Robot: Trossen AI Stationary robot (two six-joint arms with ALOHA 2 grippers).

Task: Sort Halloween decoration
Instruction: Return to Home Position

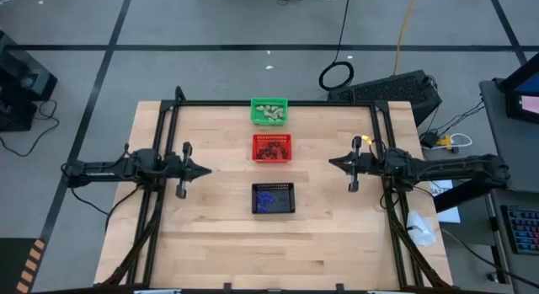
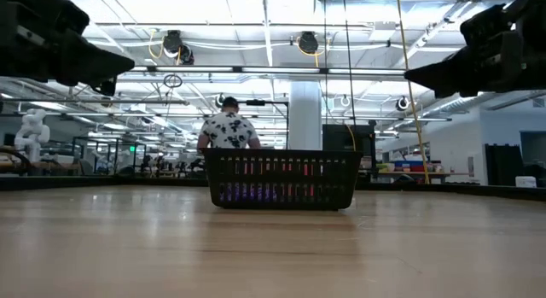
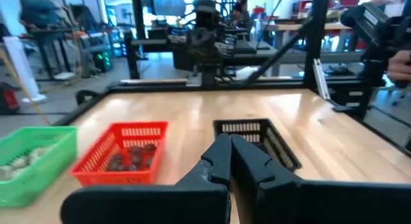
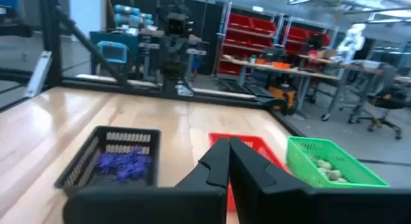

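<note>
Your tabletop (image 1: pixel 210 227) carries three baskets in a row down its middle, with an arm on either side. The left arm (image 1: pixel 109 168) reaches in over the left edge and the right arm (image 1: pixel 438 168) over the right. Both are raised off the wood and well apart from the baskets. The green basket (image 1: pixel 269 100) sits at one edge, the red basket (image 1: pixel 255 148) is just beside it, and the black basket (image 1: pixel 274 185) is a gap farther on. The left pincer (image 1: pixel 205 169) is clenched on nothing, tip toward the row. The right pincer (image 1: pixel 333 162) faces it, likewise clenched and empty. Cream trinkets (image 1: pixel 271 114) lie in the green, brown trinkets (image 1: pixel 271 151) in the red, and purple trinkets (image 1: pixel 268 200) in the black. A person (image 2: pixel 229 127) sits in the room beyond.
</note>
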